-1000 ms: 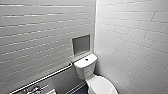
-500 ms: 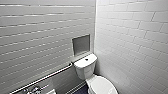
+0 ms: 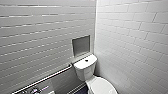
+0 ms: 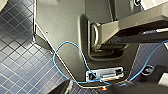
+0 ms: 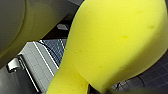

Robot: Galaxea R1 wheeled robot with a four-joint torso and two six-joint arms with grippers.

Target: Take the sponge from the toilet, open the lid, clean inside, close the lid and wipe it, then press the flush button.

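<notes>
Slight shift in head view lately: toilet (image 3: 86, 68) at 5 o'clock, lid (image 3: 102, 86) down. Left wrist: tiled floor (image 4: 15, 52), blue cable (image 4: 56, 51); left gripper state impossible to tell. Right wrist: sponge (image 5: 112, 45) clamped in right gripper (image 5: 98, 89), so pickup seemingly done, lid unopened.

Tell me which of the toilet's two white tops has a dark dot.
The flat tank top, the farther of the two: the round dark flush button sits at its centre. The oval lid in front of it is plain white.
</notes>
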